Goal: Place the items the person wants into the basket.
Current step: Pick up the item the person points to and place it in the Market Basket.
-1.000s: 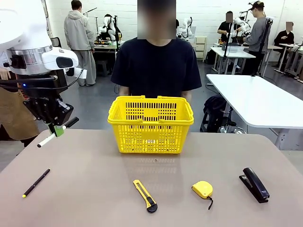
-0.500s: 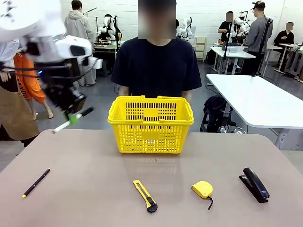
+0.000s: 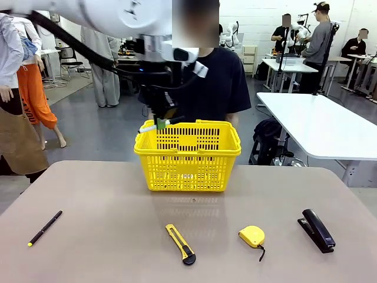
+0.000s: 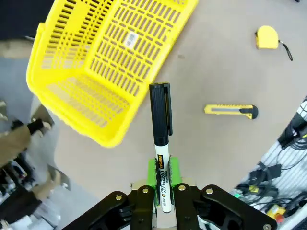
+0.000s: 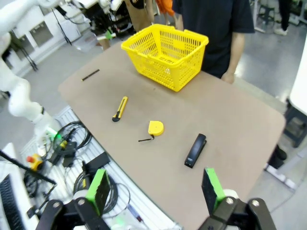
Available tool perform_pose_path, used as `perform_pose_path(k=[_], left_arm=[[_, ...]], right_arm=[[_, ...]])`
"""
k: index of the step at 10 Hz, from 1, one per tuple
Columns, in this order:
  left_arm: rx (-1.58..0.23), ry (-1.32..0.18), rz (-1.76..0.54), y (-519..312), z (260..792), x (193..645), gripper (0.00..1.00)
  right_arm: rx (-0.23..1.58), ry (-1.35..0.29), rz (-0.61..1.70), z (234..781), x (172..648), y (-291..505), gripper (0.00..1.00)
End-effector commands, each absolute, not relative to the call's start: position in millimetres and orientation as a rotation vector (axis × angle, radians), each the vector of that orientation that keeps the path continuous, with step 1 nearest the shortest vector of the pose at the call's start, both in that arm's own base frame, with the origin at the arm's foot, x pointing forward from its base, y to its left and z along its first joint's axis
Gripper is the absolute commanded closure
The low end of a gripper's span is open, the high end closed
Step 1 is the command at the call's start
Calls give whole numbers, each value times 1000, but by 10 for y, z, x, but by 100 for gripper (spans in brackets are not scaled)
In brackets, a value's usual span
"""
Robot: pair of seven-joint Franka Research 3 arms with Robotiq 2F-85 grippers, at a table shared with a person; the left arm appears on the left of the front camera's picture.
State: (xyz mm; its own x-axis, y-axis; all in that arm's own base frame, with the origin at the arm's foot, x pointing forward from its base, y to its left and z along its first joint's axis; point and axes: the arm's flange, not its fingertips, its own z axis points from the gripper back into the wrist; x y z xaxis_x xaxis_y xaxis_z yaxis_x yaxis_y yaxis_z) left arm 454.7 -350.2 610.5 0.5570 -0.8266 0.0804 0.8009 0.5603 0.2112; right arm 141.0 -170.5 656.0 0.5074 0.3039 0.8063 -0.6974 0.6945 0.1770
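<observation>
My left gripper [image 3: 164,122] is shut on the white marker with black cap [image 3: 148,127] and holds it level at the left rim of the yellow basket [image 3: 187,154]. In the left wrist view the marker [image 4: 160,129] sticks out from between the green pads [image 4: 151,173], cap outward, beside the basket [image 4: 105,72]. On the table lie the thin black pen [image 3: 45,227] at the left and the utility knife [image 3: 180,243] in front. My right gripper [image 5: 154,191] hangs open high above the table's right end. The person [image 3: 218,76] stands behind the basket.
A yellow tape measure [image 3: 252,236] and a black stapler [image 3: 318,230] lie at the front right. The right wrist view shows the basket [image 5: 165,55], knife [image 5: 120,108], tape measure [image 5: 155,128], stapler [image 5: 195,150] and pen [image 5: 90,74] from above. A white table [image 3: 318,127] stands beyond.
My left arm has swung right from over the table's left edge to the basket's left rim, carrying the marker. The things on the table have not moved.
</observation>
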Motion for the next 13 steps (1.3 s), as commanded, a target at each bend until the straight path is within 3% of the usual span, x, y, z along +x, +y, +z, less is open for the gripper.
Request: perform_pose_path(k=[1, 11, 13], left_arm=[[221, -203, -1034, -3633, 6107, 4767, 88], [211, -190, -1046, -3673, 5958, 4804, 88], [136, -162, -1130, -3744, 5805, 5496, 88]], right_arm=[[532, -837, 641, 6552, 1409, -1704, 0], [532, -837, 641, 6552, 1409, -1704, 0], [532, -837, 641, 6552, 1409, -1704, 0]])
